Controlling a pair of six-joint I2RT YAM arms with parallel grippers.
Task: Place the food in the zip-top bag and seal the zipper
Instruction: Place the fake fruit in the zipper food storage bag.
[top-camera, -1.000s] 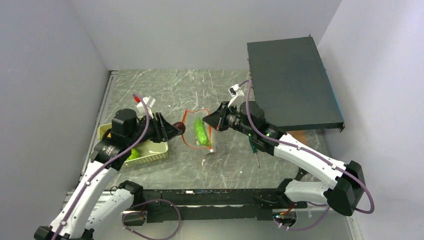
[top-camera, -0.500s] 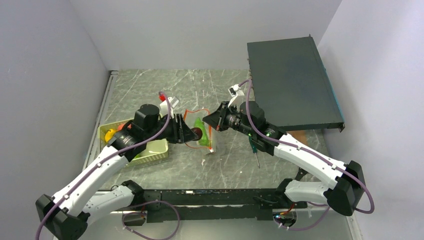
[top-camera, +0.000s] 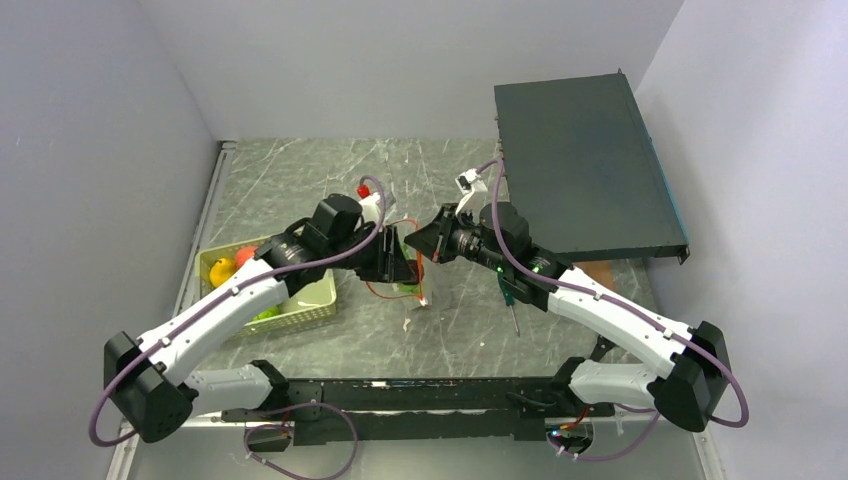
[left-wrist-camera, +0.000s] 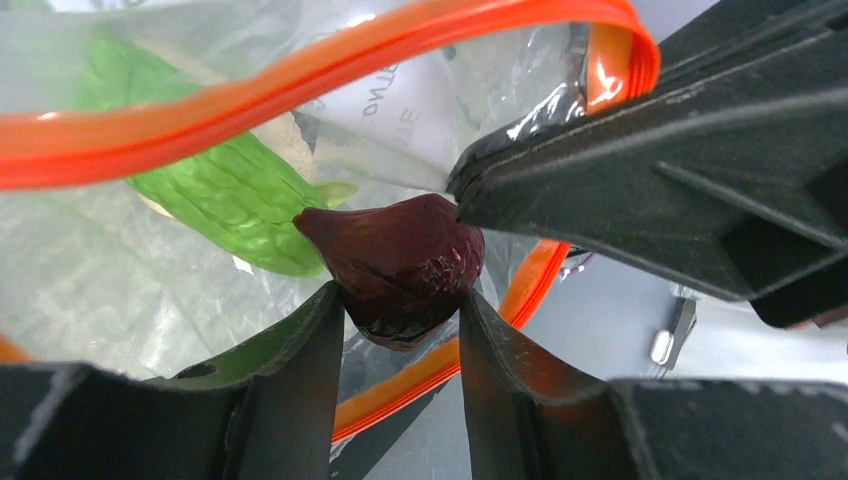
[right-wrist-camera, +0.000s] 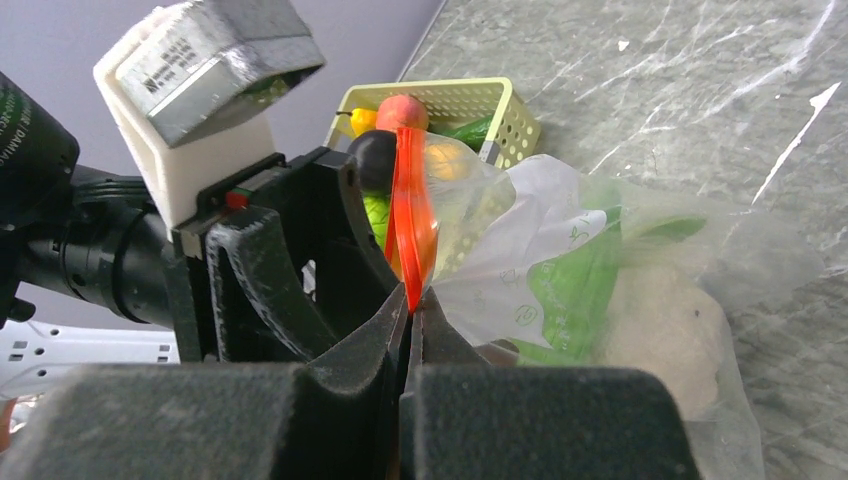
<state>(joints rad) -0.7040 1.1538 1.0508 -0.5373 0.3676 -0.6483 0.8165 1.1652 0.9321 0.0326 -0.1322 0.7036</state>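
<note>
1 purple food (left-wrist-camera: 405, 260) | in left gripper (left-wrist-camera: 400, 302) | at bag (left-wrist-camera: 110, 290) mouth

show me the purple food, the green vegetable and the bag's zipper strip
purple food (left-wrist-camera: 405, 262), left wrist view, on its glossy middle
green vegetable (left-wrist-camera: 210, 205), left wrist view, on its bumpy body
zipper strip (left-wrist-camera: 300, 72), left wrist view, on the upper orange band

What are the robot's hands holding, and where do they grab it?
The left hand squeezes the dark purple food by its sides. The right hand pinches the orange zipper strip on the bag.
</note>
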